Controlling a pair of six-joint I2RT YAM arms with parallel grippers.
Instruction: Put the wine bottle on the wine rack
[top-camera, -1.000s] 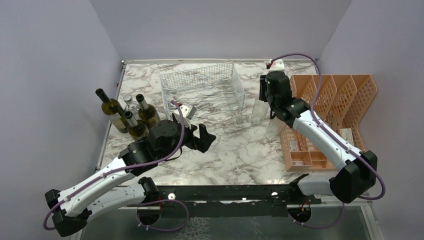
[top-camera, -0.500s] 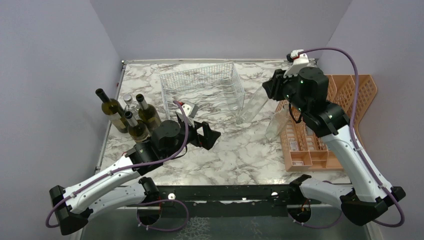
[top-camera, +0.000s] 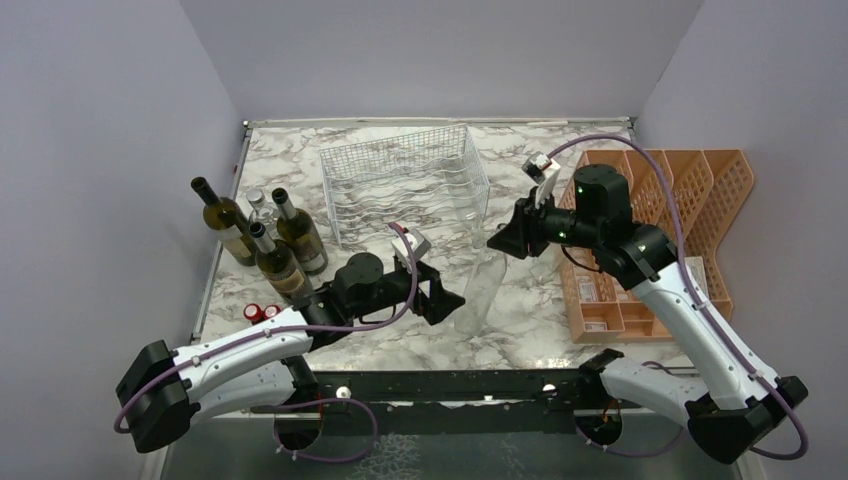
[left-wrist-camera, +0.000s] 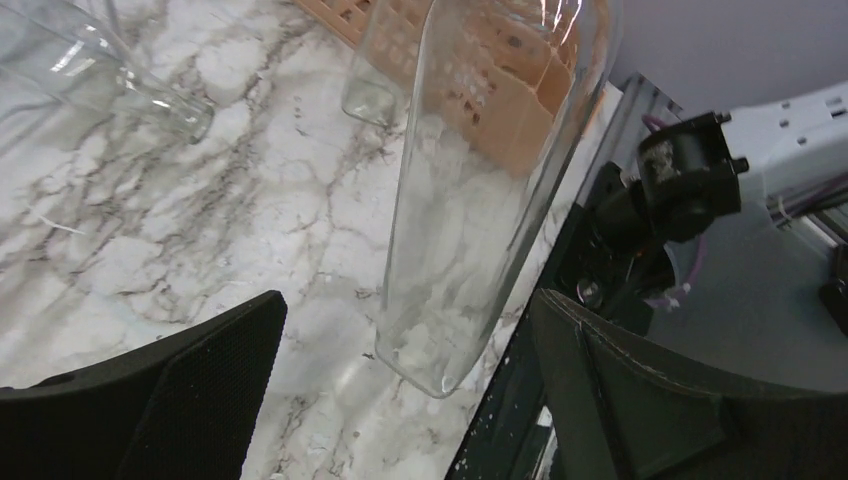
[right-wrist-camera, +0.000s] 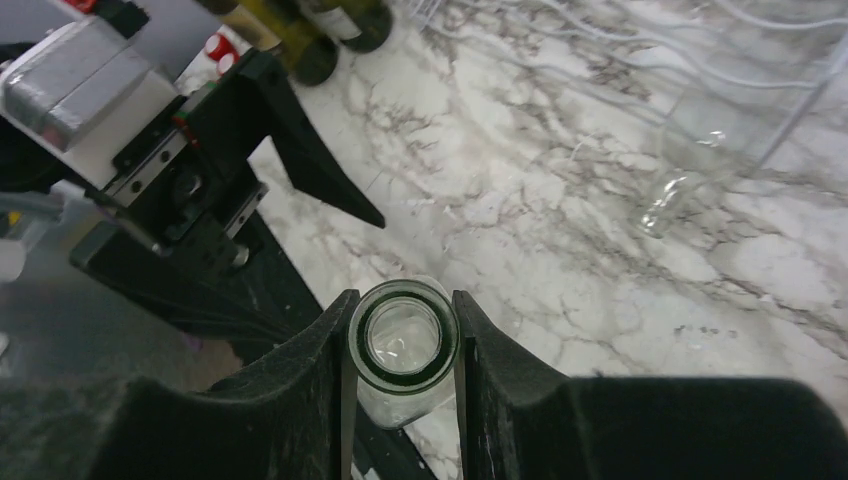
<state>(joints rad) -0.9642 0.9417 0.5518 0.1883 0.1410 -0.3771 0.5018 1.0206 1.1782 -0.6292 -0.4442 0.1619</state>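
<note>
Neck of wine bottle (top-camera: 480, 288) clamped between right fingers (right-wrist-camera: 322, 400); left fingers (left-wrist-camera: 200, 380) gape open at its base, untouching.

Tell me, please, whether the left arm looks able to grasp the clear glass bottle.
Probably yes: in the left wrist view the tilted clear glass bottle lies between the open fingers of the left gripper, nothing intervening; the right gripper holds its neck.

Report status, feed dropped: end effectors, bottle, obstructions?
Right end effector shut on clear bottle neck. Left end effector open by its base. Wine rack not reached.
</note>
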